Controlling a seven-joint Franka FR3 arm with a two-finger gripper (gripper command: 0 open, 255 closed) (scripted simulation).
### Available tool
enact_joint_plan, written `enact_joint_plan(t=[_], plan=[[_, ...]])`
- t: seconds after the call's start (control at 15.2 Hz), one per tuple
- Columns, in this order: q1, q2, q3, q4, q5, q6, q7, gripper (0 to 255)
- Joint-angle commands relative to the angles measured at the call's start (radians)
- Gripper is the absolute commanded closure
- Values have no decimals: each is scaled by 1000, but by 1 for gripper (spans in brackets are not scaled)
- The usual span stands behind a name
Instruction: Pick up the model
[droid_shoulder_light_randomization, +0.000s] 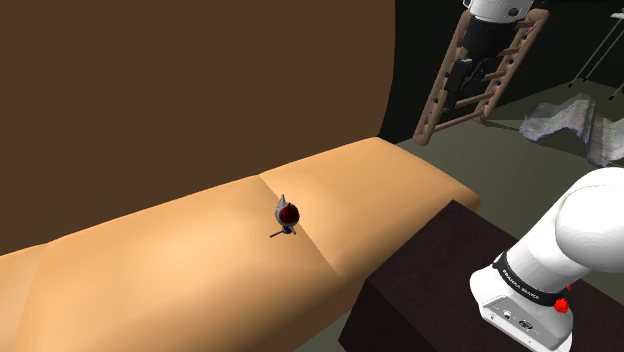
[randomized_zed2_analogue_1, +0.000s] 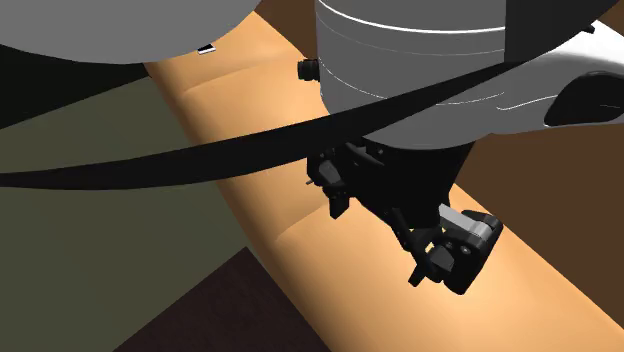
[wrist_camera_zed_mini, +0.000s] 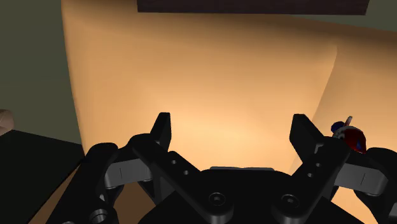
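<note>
Tan seat cushions (droid_shoulder_light_randomization: 150, 270) ran below one brown backrest (droid_shoulder_light_randomization: 190, 90). One small red-and-dark model (droid_shoulder_light_randomization: 287, 214) sat on them, near the seam. One gripper (wrist_camera_zed_mini: 232, 127) hovered empty, its two fingers (wrist_camera_zed_mini: 162, 130) spread, and the model lay just outside one finger. Recommended procedure: centre the gripper over the model, descend, then close.

The light is low and warm. The sofa seat (droid_shoulder_light_randomization: 400, 190) is the brightest surface. It is palest at the end nearest the white arm (droid_shoulder_light_randomization: 590, 220) and deepens to dull orange towards its other end. The backrest (droid_shoulder_light_randomization: 200, 100) above the seat lies in flat brown shade. Over the seat's glowing middle, the gripper (wrist_camera_zed_mini: 232, 127) reads near-black, with a faint grey sheen along its jaws.
</note>
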Motion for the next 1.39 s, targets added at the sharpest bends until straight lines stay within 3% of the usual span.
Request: enact_joint_plan(t=[0.0,0.79,1.32], plan=[[0,0,0,0,0,0,0,0],[63,222,157,-134,26,420,149,0],[62,478,276,-107,-55,679,294,0]])
